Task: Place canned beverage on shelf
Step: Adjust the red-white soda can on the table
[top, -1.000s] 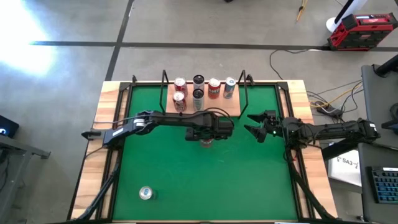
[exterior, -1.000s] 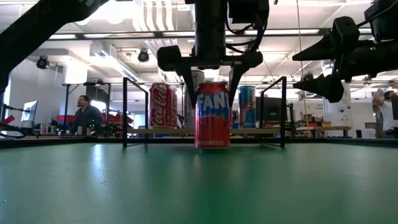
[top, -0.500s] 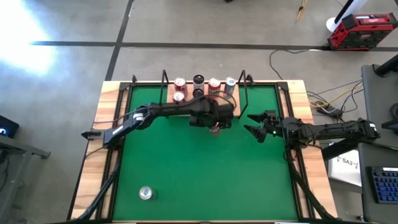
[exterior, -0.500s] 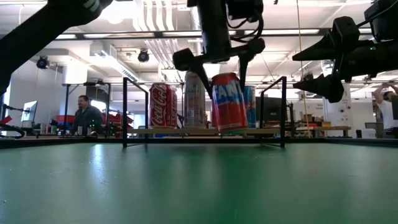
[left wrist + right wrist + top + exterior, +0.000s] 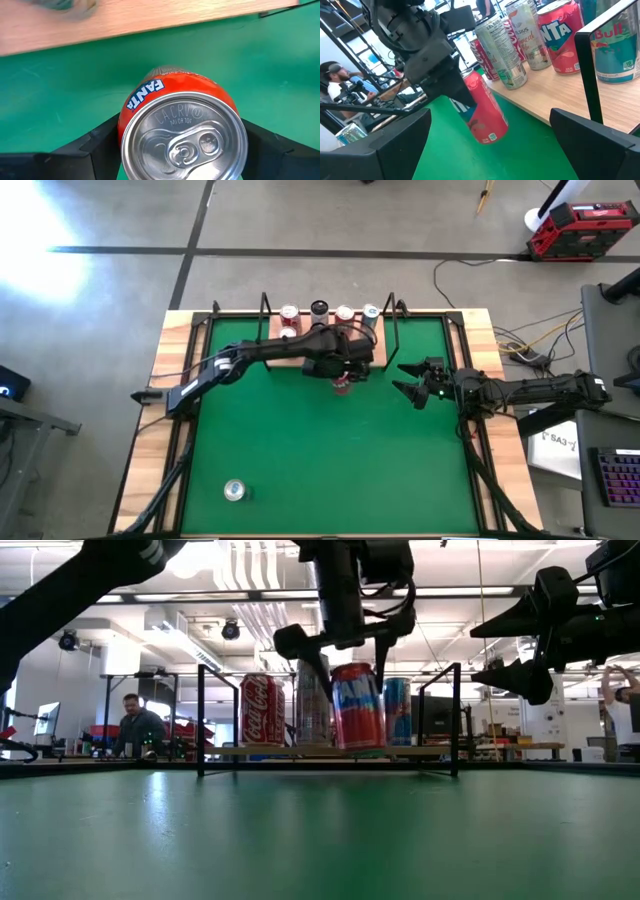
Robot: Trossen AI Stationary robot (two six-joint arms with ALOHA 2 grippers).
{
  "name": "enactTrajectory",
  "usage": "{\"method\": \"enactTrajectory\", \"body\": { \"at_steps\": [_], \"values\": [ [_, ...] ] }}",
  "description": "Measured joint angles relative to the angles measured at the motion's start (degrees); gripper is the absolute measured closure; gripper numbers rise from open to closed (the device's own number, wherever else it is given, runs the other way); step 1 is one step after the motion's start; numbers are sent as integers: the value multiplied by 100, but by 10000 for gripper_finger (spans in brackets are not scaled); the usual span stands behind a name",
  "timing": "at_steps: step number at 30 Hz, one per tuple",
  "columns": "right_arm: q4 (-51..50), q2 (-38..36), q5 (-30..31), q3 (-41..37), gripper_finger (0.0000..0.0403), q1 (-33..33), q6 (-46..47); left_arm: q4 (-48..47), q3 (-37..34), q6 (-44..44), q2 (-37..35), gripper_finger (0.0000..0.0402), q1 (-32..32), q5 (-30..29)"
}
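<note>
six cans on shelf (image 5: 300, 348), left gripper (image 5: 343, 377) holding fanta can (image 5: 357, 706) aloft

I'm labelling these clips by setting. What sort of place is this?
Probably a robotics lab or workshop: a bare concrete floor, ceiling strip lights, a person seated at equipment behind the table, and a red toolbox nearby.

One light wooden shelf with thin black uprights (image 5: 560, 100) is counted. At least five upright drink cans (image 5: 345, 311) are counted on it, one red Fanta can (image 5: 357, 705) off it, and one silver can (image 5: 234, 491) well apart.
</note>
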Motion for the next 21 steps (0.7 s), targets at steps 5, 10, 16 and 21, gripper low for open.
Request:
{"method": "enactTrajectory", "body": {
  "at_steps": [5,10,16,21],
  "values": [
    [0,0,0,0,3,1,2,-89,-7,-40,139,118,12,-18],
    [0,-2,0,0,3,2,0,-107,-15,-35,281,116,25,-21],
    [0,-2,0,0,3,1,0,-39,-20,-95,286,114,48,-24],
    [0,-2,0,0,3,1,0,-79,14,-291,291,76,40,3]
  ]
}}
